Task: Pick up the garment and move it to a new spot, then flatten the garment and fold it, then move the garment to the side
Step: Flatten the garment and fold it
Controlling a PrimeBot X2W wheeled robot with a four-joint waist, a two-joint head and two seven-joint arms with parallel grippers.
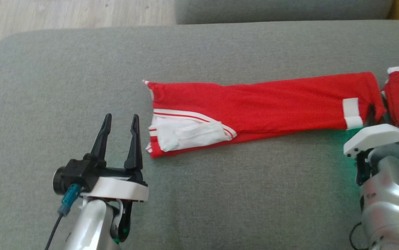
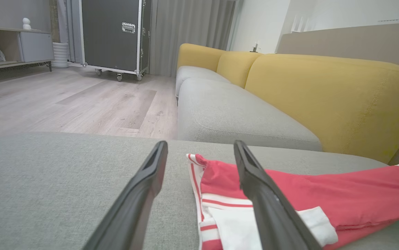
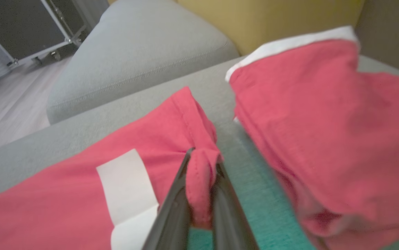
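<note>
A long red garment (image 1: 272,104) with white stripes and a white patch lies stretched left to right on the grey sofa cushion (image 1: 64,69). My left gripper (image 1: 121,118) is open, just left of the garment's white-striped left end (image 2: 220,205), fingers pointing up the view and holding nothing. My right gripper (image 3: 203,156) is shut on a bunched red fold at the garment's right end (image 3: 81,194), next to the white patch (image 3: 126,187). In the head view that gripper (image 1: 376,113) is mostly hidden behind its white wrist.
A second red piece with a white edge (image 3: 324,121) lies right of the pinched end, across a narrow gap; I cannot tell whether it belongs to the garment. Another grey seat (image 2: 227,111) and yellow backrests (image 2: 324,93) lie beyond. Wooden floor (image 2: 64,100) and a wheeled black case (image 2: 112,34) are left.
</note>
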